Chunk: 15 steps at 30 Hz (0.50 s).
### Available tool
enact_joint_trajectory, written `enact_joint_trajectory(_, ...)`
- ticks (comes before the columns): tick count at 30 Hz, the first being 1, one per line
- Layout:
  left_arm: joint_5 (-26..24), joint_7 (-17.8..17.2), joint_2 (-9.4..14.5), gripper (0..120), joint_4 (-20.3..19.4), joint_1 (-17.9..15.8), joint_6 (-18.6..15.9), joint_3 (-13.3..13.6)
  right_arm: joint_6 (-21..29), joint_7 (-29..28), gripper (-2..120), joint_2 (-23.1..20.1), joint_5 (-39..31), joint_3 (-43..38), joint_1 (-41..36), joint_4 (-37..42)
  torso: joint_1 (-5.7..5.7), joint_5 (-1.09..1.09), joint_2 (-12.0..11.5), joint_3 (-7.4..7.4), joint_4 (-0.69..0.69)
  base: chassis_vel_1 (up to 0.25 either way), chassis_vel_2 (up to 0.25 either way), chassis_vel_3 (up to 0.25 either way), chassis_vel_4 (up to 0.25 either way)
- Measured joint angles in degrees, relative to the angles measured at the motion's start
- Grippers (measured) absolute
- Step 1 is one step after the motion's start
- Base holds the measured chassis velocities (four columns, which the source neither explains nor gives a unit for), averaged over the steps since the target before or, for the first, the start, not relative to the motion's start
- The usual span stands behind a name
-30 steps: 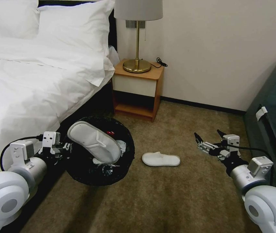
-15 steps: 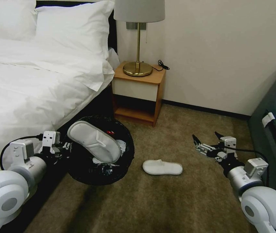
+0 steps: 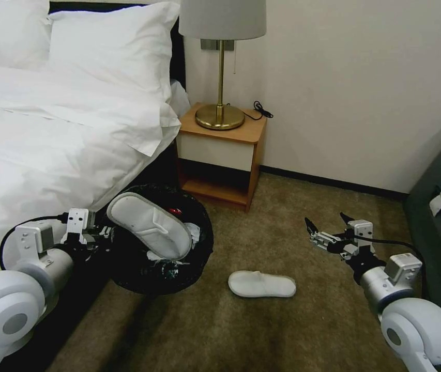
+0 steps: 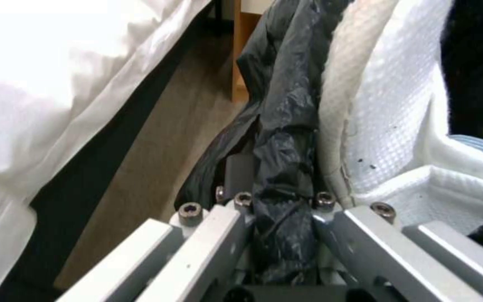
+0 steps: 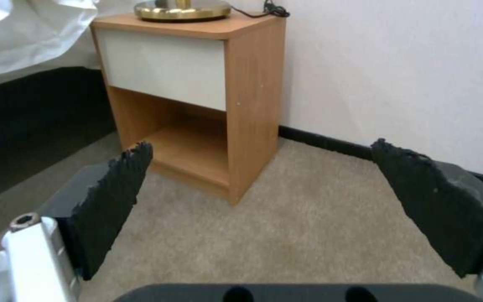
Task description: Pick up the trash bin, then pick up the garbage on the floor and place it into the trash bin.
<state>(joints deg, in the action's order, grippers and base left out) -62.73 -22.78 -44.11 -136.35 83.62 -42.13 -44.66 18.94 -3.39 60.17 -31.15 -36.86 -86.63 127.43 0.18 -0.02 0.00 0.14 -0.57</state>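
bin held at bedside, one slipper on the carpet

the bed is seen along the robot's left, with the nightstand and brass lamp against the wall beyond it. the trash bin, lined with a crinkled black bag, is held up beside the bed edge and tilted toward the robot. a white slipper is lodged across the bin's mouth, sole down, with white tissue and a small red item, possibly a can, partly seen beneath it. the bin's rim is clamped by the left gripper on the side nearest the bed; in the left wrist view the black liner is pinched between the closed fingers, with the slipper just beside them. a second white slipper is found flat on the carpet, between the bin and the right arm. the right gripper is held above the carpet, well apart from that slipper, with its fingers spread wide and nothing between the pads.
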Motion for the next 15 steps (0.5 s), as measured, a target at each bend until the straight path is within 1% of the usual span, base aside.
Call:
enact_joint_trajectory(2,0.0,0.0,0.0,2,0.0,0.0,0.0,0.0,0.0,0.0,100,0.0,0.1,0.0,0.0,0.0,0.0,-0.01,0.0,0.0,-0.01,-0.151,0.136,0.122,-0.136)
enact_joint_trajectory(3,0.0,0.0,0.0,2,-0.1,0.0,0.0,0.0,0.0,0.1,100,0.0,0.2,0.1,-0.1,0.0,0.0,0.03,0.0,0.0,0.0,-0.136,0.13,0.122,-0.15)
enact_joint_trajectory(8,0.0,-0.1,0.0,2,-0.2,0.0,0.0,0.0,0.0,0.1,100,0.0,0.3,0.3,-0.2,0.0,0.0,0.0,0.0,0.0,0.0,-0.13,0.123,0.123,-0.126)
enact_joint_trajectory(10,0.0,-0.1,0.0,2,-0.2,0.0,0.0,0.0,0.2,0.1,100,-0.1,0.3,0.3,-0.5,0.0,0.0,0.04,0.0,0.0,0.0,-0.124,0.113,0.106,-0.102)
enact_joint_trajectory(13,0.0,-0.1,-0.1,2,-0.2,0.0,0.0,0.0,1.0,0.9,100,-1.1,0.3,-0.1,-1.1,0.0,0.0,0.01,0.0,0.0,0.0,-0.113,0.106,0.116,-0.119)
enact_joint_trajectory(15,-0.1,-0.2,-0.1,2,-0.4,-0.1,0.0,0.0,1.1,3.8,100,-3.5,-0.1,-1.1,-1.6,-1.1,0.01,0.03,0.0,0.01,0.0,-0.084,0.081,0.082,-0.07)
